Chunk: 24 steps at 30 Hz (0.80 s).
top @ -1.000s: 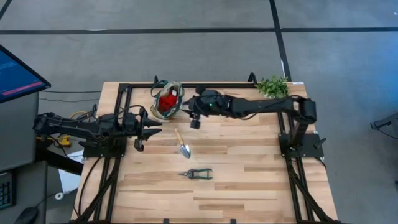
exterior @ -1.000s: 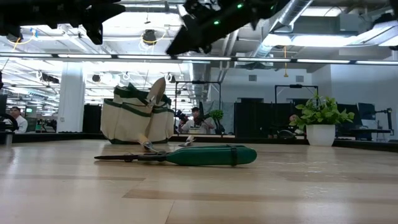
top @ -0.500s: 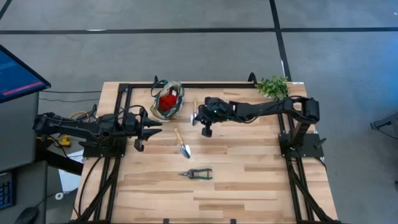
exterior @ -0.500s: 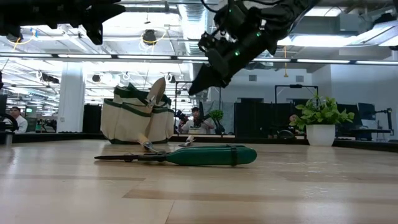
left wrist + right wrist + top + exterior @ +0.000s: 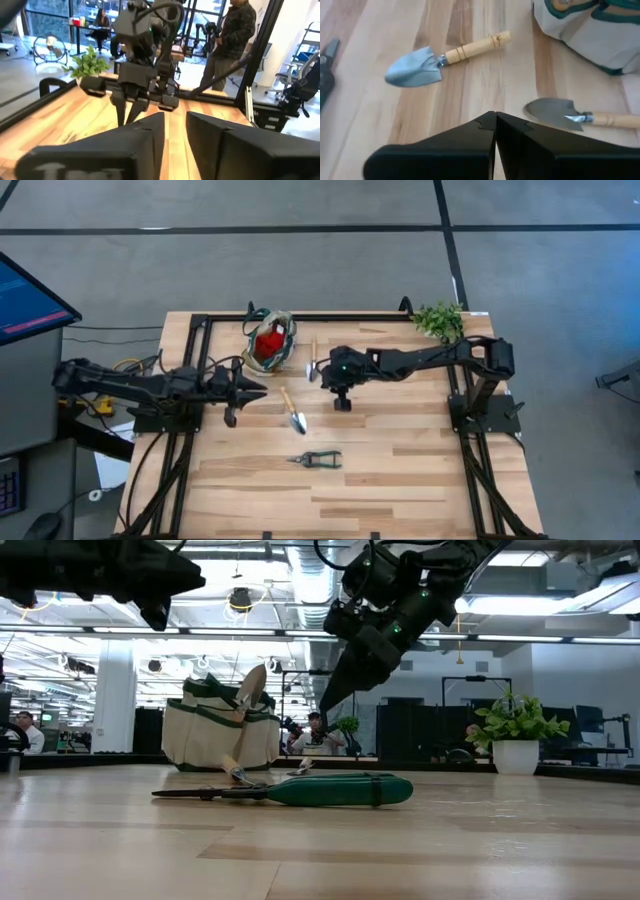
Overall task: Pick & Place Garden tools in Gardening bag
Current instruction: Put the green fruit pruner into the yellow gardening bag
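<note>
No readable brand, label or writing on any tool or on the bag.

Right gripper (image 5: 342, 402) hangs above the table middle, near the gardening bag (image 5: 270, 340), fingers pressed together; right wrist view shows the tips meeting with no gap, holding nothing. Left gripper (image 5: 231, 418) sits over the left side of the table, jaws spread a little, empty; left wrist view shows a gap between its fingers (image 5: 150, 131).

Bag is at the far edge of the table, mouth open, red glove-like piece (image 5: 266, 341) inside; only the high view shows that. Low view shows a trowel blade (image 5: 251, 687) sticking up at the bag (image 5: 210, 732).

One wooden-handled trowel (image 5: 293, 412) lies flat mid-table, between the two grippers. Second trowel (image 5: 312, 362) lies just beside the bag, near the right gripper; right wrist view shows both trowels (image 5: 440, 60) (image 5: 570, 116) clearly, well apart.

Pruning shears (image 5: 316, 459) lie nearer the front edge, well apart from both grippers; low view shows green handles (image 5: 335, 790).

Potted plant (image 5: 438, 318) stands at the far right corner.
</note>
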{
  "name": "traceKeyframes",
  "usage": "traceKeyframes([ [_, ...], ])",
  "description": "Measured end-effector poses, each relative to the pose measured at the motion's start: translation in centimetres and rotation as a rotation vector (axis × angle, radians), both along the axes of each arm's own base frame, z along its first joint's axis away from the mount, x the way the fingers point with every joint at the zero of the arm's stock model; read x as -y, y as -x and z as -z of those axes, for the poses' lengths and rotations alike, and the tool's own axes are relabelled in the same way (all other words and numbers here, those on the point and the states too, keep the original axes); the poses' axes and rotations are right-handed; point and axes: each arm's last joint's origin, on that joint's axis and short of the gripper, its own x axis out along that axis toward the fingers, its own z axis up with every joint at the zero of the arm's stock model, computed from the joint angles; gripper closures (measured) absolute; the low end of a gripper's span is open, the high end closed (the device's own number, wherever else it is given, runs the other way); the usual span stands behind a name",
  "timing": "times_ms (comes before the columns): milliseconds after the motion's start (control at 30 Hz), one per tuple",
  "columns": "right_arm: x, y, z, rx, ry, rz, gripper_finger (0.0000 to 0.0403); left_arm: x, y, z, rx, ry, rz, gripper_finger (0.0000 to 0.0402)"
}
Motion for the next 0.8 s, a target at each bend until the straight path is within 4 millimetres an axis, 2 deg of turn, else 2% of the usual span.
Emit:
traceKeyframes([
  [100,0.0,0.3,0.3,-0.043,-0.007,0.0,0.0402,0.2,-0.2,0.2,-0.016,-0.001,0.016,0.036],
  [200,-0.9,0.7,0.7,-0.113,-0.039,0.006,0.0402,0.6,-0.2,0.3,-0.02,-0.002,0.042,0.0381],
  [333,-3.4,0.7,0.9,-0.144,-0.057,-0.039,0.0402,1.1,-0.1,0.2,-0.019,-0.003,0.075,0.0398],
  [600,-8.7,0.9,0.9,-0.155,-0.13,-0.029,0.0402,1.6,0.0,0.2,-0.018,-0.004,0.11,0.0398],
  [800,-11.7,1.3,1.1,-0.176,-0.199,-0.03,0.0393,1.7,0.0,0.2,-0.018,-0.004,0.113,0.0398],
])
